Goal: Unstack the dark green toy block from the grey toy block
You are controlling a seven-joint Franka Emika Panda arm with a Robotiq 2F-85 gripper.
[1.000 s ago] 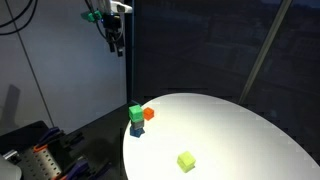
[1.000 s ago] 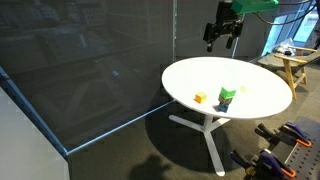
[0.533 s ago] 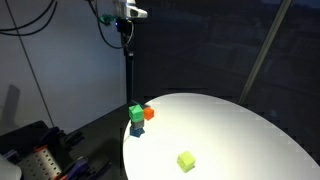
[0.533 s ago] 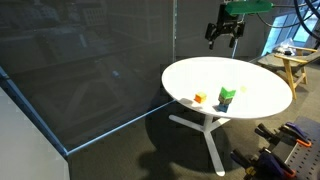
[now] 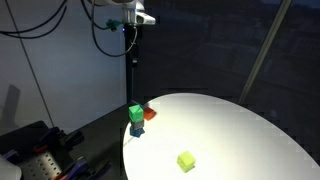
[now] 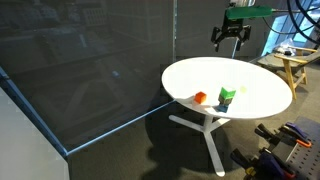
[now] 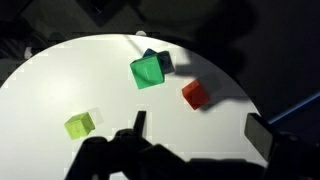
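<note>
Grey block (image 7: 160, 60) mostly beneath green block (image 7: 147, 72)

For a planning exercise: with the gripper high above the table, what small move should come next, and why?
Probably lower the gripper toward the dark green toy block, which sits on the grey toy block; the fingers look open and hang far above the table.

This looks like a robotics lab or research workshop rather than a home. A round white pedestal table (image 6: 270, 95) stands alone on a bare grey floor (image 6: 110, 150), fenced off by tall dark mesh screens (image 6: 90, 60). A robot arm (image 5: 120, 8) hangs above the table, with loose black cables (image 5: 97, 35) looping against a plain white wall (image 5: 60, 70). Orange-handled tools (image 6: 290, 135) and a wooden armchair (image 6: 295, 65) sit at the edges.
</note>
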